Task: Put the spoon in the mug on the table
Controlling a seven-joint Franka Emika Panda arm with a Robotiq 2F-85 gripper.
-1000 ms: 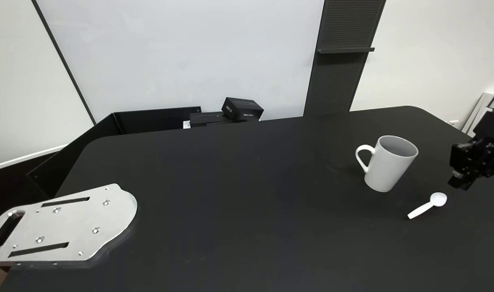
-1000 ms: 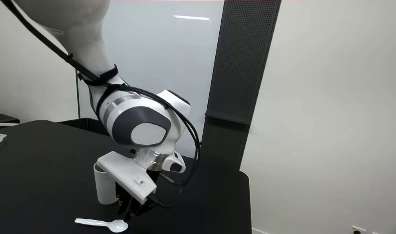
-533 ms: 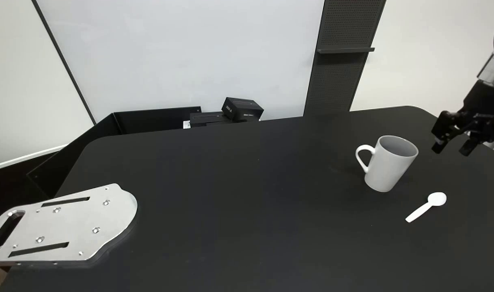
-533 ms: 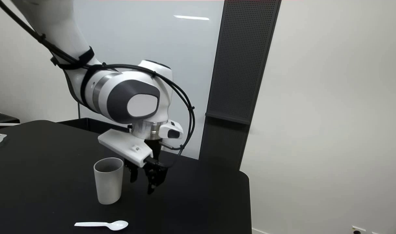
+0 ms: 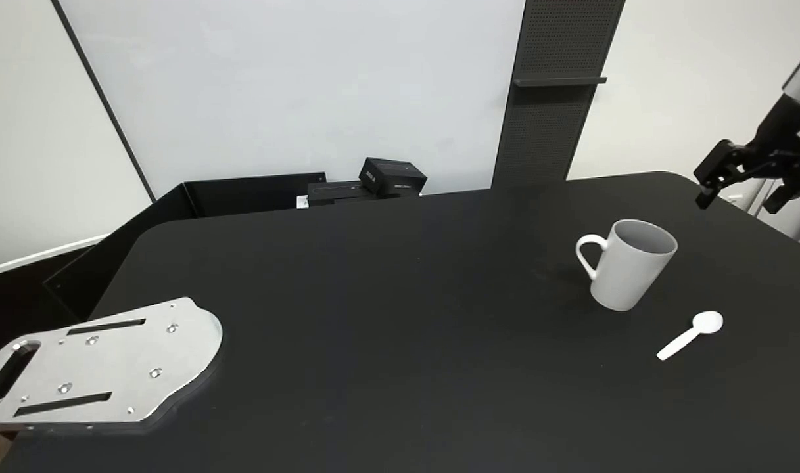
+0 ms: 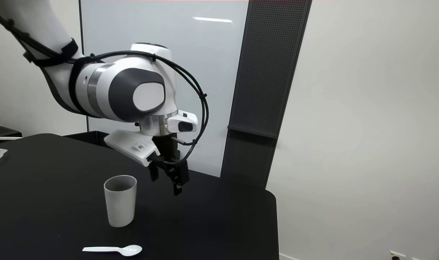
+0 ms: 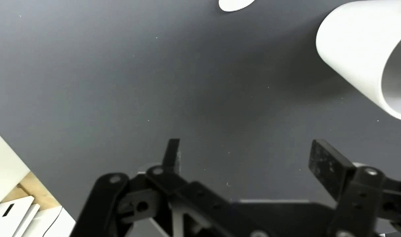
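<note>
The white spoon (image 5: pixel 706 322) lies flat on the black table (image 5: pixel 386 315), a short way from the mug. In another exterior view the spoon (image 6: pixel 129 250) has its bowl to the right, in front of the mug (image 6: pixel 121 207). Upright and with its handle turned away from the spoon, the white mug (image 5: pixel 626 272) stands on the table. My gripper (image 5: pixel 738 202) hangs above the table beyond the mug and spoon, apart from both. In the wrist view my gripper (image 7: pixel 246 154) is open, nothing between its pads; the mug (image 7: pixel 355 49) and a bit of the spoon (image 7: pixel 234 4) show at upper right.
A perforated metal plate (image 5: pixel 130 368) lies at the table's far side from the arm. Black boxes (image 5: pixel 393 176) sit behind the back edge. In the wrist view, white panels (image 7: pixel 12 217) show past the table's edge at lower left.
My gripper has risen from beside the spoon's bowl and drawn back past the mug, its fingers spreading apart. The spoon has turned very slightly on the table; the mug has not moved.
</note>
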